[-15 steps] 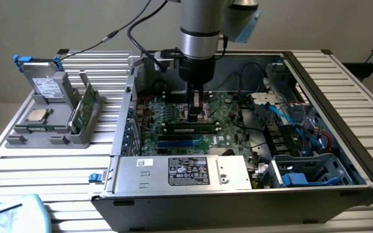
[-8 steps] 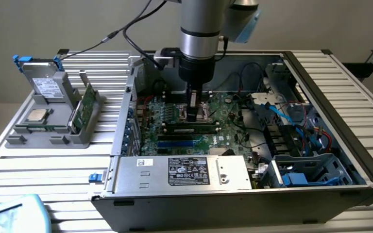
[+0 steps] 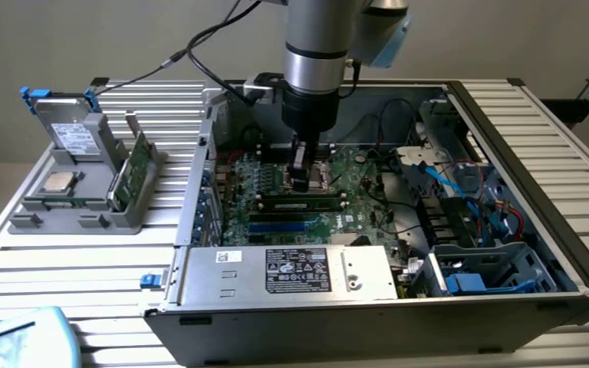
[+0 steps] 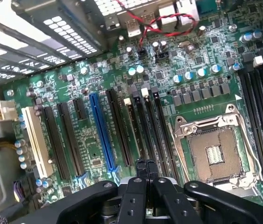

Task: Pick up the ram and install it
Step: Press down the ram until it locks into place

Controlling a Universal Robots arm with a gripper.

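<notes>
The black two-fingered gripper is lowered inside the open grey computer case, fingers pressed together, gripping nothing. The slim dark ram stick is seated in a slot of the green motherboard, directly beneath. Even downward pressure seems advisable.
</notes>
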